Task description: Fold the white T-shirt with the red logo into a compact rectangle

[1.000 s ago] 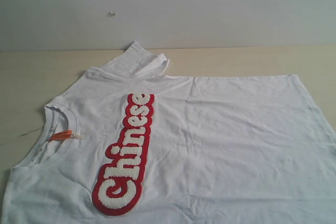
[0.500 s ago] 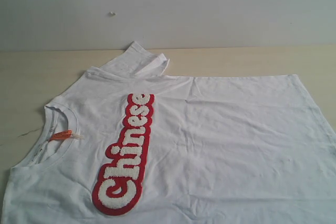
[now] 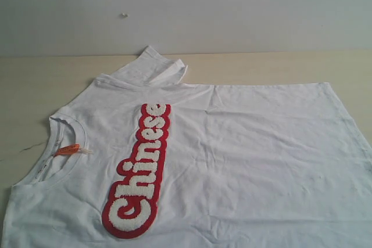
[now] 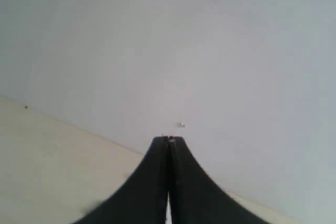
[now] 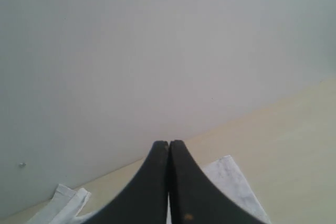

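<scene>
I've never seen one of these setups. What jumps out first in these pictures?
The red logo, spelling "Chinese" in fluffy white letters, runs along the chest of a white T-shirt spread flat across the tan table. A small orange tag sits in the collar at the left, and one sleeve lies bunched at the far edge. The black left gripper and right gripper are both shut on nothing, facing the pale wall.
</scene>
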